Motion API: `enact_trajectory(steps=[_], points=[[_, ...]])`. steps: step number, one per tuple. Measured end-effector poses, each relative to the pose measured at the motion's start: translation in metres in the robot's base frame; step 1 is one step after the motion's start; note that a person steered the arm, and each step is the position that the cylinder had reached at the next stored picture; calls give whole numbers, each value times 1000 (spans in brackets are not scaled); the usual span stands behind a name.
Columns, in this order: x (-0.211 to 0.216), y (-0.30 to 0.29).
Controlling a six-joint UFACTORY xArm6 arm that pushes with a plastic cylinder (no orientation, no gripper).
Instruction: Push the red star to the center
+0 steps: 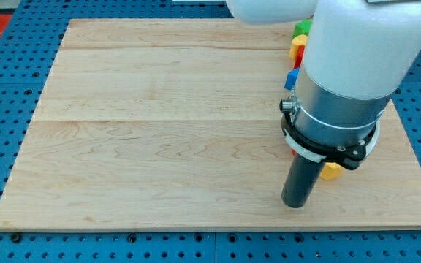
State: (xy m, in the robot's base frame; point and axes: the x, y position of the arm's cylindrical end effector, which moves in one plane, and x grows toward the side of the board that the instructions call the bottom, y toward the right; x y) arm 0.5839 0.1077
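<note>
While the arm stands upright, my tip (295, 204) rests just beside the yellow block (332, 171); no pincer shows.

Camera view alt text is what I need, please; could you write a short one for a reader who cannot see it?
A large white and grey robot arm hangs over the view's right of a pale wooden board, its dark rod's tip resting near the bottom edge. Mostly hidden behind the arm are a green block, a yellow block, a blue block and another yellow block; a sliver of a red piece can be seen just behind the rod.
</note>
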Motion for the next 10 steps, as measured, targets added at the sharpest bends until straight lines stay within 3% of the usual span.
enact_trajectory(steps=[2, 3, 4, 5, 7, 8, 10], points=[[-32, 127], [-47, 170], [-91, 181], [-168, 127], [-285, 121], [-288, 109], [-276, -43]])
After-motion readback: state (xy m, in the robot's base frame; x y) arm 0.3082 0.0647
